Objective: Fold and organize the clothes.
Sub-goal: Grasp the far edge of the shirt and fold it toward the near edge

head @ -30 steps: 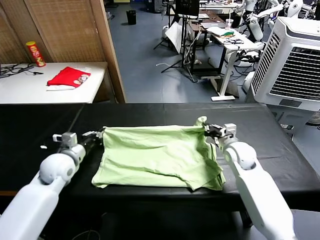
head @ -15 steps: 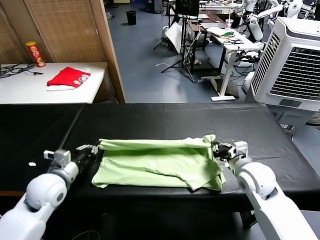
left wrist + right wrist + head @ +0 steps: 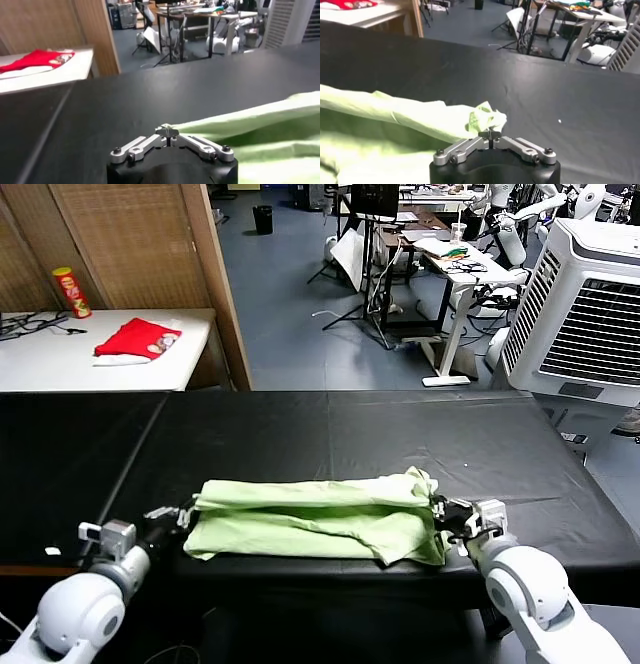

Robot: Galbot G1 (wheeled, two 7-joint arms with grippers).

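- One pale green T-shirt [image 3: 315,519] lies across the near part of the black worktop [image 3: 400,429], its far edge carried toward the robot so that a doubled band sits over the lower layer.
- The left gripper [image 3: 188,512] is clamped on the shirt's left corner of that upper fold; the wrist view shows its fingers pressed together on the cloth tip.
- The right gripper [image 3: 437,509] is clamped likewise on the right corner, where the cloth bunches into a small knot.
- Step in hand, as I judge it: a lengthwise fold, far edge being laid over near edge.
- Next move calls for lowering both corners evenly onto the near hem, then letting go without dragging the cloth; the bunched right corner may need smoothing.
- Count: one shirt, two grippers, one worktop.
- Beyond, on a white side table [image 3: 60,359]: one red garment [image 3: 135,337] and one snack canister [image 3: 71,291].
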